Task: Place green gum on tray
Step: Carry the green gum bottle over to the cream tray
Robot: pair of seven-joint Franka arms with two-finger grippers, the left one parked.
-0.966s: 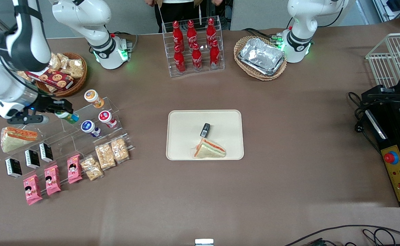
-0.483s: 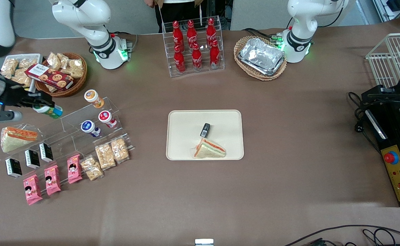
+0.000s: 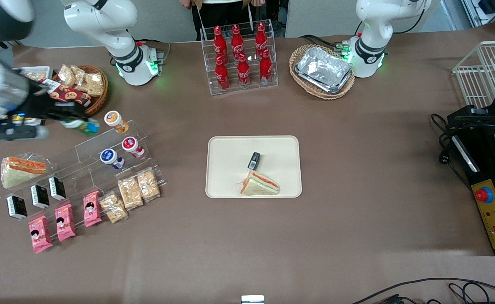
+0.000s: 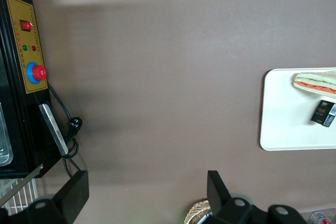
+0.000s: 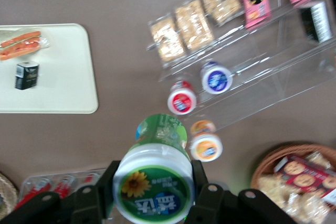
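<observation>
Gripping the green gum [image 5: 154, 181] by its sides just under the lid, the claw [image 5: 152, 184] is closing both fingers snugly on the bottle. The bottle is likely handling as light, rigid plastic with a smooth, somewhat slippery label, so a hold on the body below the wider lid seems sensible. In the front view the claw [image 3: 68, 116] is carrying the gum [image 3: 80, 125] above the counter [image 3: 357, 169], just beside the orange-lidded bottle [image 3: 115, 120] and well apart from the tray [image 3: 230, 152].
</observation>
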